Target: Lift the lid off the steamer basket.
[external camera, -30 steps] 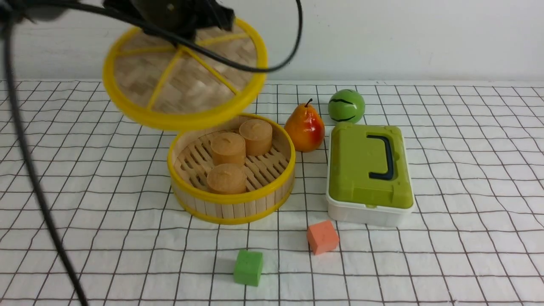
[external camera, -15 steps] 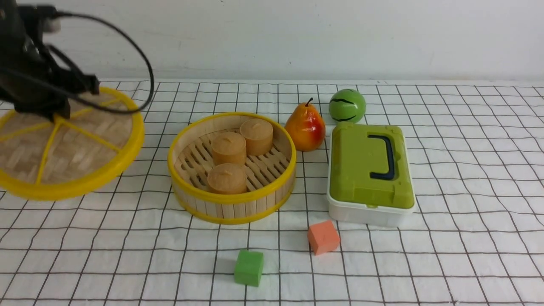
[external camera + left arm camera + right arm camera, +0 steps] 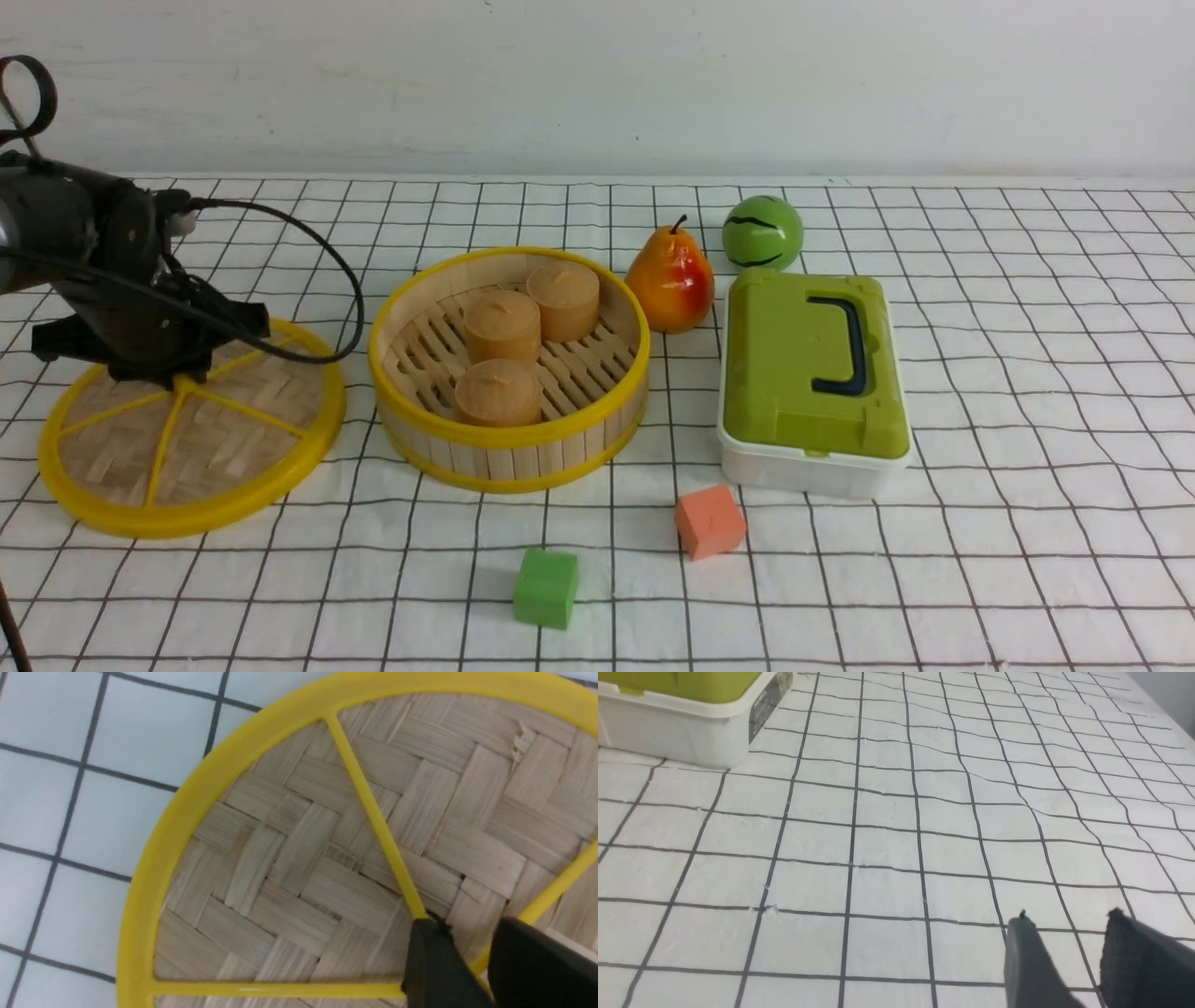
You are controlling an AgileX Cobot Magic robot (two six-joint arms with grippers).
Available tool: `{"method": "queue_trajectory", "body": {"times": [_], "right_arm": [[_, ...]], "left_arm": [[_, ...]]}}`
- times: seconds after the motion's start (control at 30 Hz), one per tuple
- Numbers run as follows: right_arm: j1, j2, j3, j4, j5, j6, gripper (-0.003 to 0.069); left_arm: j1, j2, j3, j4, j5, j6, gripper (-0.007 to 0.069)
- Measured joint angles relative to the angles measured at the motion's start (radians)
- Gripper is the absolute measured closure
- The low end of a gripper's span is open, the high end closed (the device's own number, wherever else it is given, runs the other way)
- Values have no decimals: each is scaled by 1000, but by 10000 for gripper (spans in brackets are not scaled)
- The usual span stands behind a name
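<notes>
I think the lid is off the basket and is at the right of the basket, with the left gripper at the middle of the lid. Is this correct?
Not quite. The lid is to the left of the basket, not to its right; the front view shows this. The rest is correct: the lid is off the basket, and the left gripper is at its middle.

Plain white wall [image 3: 840, 84] behind, table under white cloth [image 3: 1027, 560] with black grid, even light
</notes>
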Motion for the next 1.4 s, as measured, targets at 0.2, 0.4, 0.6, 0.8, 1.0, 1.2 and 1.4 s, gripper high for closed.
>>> {"method": "queue_trajectory", "body": {"times": [0.2, 0.4, 0.6, 0.8, 1.0, 1.2, 1.4], "right_arm": [[0, 0, 0, 0, 0, 0, 419], [0, 0, 0, 0, 0, 0, 419], [0, 0, 0, 0, 0, 0, 419], [0, 0, 0, 0, 0, 0, 419], [0, 0, 0, 0, 0, 0, 419], [0, 0, 0, 0, 0, 0, 419], [0, 0, 0, 0, 0, 0, 419]], "left_arm": [[-1, -237, 7, -43, 26, 5, 246], [-1, -639, 8, -236, 6, 98, 350], [-1, -1012, 176, -431, -44, 348, 582], [-1, -1359, 515, -521, -90, 500, 637], [-1, -1677, 877, -556, -103, 726, 637], [-2, -1906, 1081, -636, -105, 780, 637], [-2, -1978, 1174, -691, -66, 781, 637]]}}
